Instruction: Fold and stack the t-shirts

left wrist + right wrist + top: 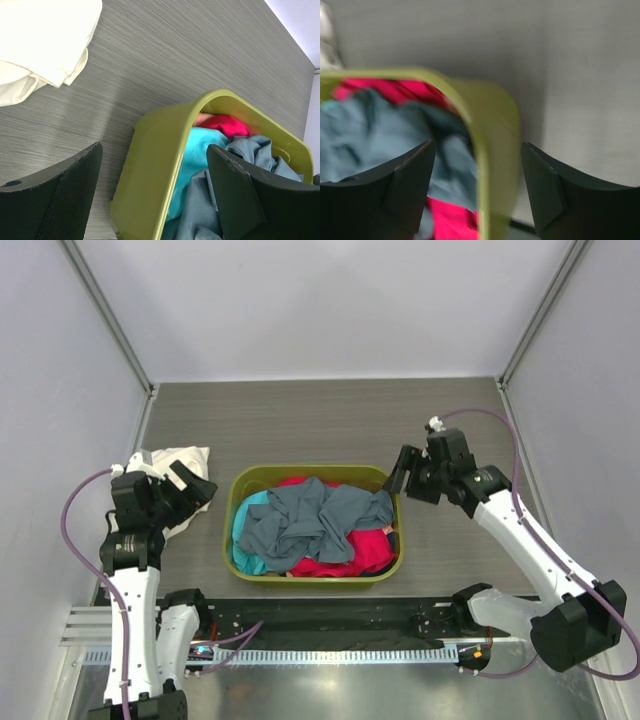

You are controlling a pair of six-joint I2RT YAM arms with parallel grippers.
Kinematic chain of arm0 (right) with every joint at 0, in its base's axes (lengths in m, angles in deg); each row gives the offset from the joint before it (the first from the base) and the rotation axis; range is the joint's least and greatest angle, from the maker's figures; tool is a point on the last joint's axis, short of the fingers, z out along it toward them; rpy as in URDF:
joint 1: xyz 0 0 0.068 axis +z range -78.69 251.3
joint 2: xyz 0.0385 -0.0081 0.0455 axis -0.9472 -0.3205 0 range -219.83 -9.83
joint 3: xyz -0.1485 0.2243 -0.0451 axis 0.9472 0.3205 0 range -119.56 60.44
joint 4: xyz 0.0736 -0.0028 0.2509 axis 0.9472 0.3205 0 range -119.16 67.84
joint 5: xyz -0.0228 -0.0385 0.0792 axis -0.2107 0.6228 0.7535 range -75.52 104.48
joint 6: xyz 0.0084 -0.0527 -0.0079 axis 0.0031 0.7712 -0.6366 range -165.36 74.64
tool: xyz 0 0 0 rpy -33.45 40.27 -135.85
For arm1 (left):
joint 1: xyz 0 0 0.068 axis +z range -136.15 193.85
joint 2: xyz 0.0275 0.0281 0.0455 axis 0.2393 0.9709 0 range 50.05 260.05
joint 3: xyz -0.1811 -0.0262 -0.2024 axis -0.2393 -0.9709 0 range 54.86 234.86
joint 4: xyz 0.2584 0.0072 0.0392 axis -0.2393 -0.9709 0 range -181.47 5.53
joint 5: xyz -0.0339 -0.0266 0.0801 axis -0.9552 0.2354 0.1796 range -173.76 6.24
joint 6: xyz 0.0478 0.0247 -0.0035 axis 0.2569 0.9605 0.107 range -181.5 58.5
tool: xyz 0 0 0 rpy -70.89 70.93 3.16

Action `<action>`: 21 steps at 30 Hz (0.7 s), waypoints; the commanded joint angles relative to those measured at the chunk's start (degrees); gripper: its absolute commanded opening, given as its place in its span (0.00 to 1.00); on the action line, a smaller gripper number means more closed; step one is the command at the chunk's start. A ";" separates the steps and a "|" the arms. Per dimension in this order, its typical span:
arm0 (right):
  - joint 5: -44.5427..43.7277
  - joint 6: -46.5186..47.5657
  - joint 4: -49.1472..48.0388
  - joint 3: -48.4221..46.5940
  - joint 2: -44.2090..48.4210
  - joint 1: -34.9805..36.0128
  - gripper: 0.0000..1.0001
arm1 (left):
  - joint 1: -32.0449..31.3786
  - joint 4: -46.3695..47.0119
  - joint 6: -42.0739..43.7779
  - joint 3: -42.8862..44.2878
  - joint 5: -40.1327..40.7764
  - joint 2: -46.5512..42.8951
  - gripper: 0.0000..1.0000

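An olive-green basket (238, 502) in the middle of the table holds a crumpled slate grey-blue t-shirt (315, 520) on top, a teal t-shirt (248, 525) at its left and a red-pink t-shirt (368, 550) at its right. A folded cream t-shirt (178, 462) lies on the table left of the basket. My left gripper (200, 488) is open and empty, between the cream shirt and the basket's left wall (155, 165). My right gripper (405, 478) is open and empty, its jaws either side of the basket's right rim (495, 130).
The left wrist view shows the cream t-shirt (40, 40) at the upper left and teal (200, 150), grey-blue (250, 150) and red-pink (227, 125) cloth inside the basket. White walls enclose the table on three sides. Wood-grain tabletop (320, 420) lies behind the basket.
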 commanded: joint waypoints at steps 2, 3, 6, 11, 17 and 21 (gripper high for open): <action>-1.84 -3.70 6.01 4.87 6.34 1.88 0.63 | -0.18 2.36 0.88 -0.14 -1.38 -0.18 0.85; -1.84 -3.61 6.27 5.67 6.69 2.05 0.57 | -0.18 2.27 0.88 -0.14 -1.30 -0.18 0.84; -1.84 -3.00 6.01 7.96 5.65 2.41 0.29 | -0.18 2.45 0.79 -0.05 -1.38 -0.18 0.84; -4.21 -4.93 3.20 9.19 3.97 2.32 0.01 | -0.27 2.45 0.79 -0.22 -1.39 -0.45 0.84; -30.65 -10.38 11.01 2.43 8.88 -3.38 0.01 | -0.35 2.36 0.97 -0.22 -1.65 -0.27 0.84; -33.12 -7.22 13.37 -1.43 10.65 -19.87 0.01 | -0.97 2.36 1.06 -0.14 -1.65 -0.01 0.84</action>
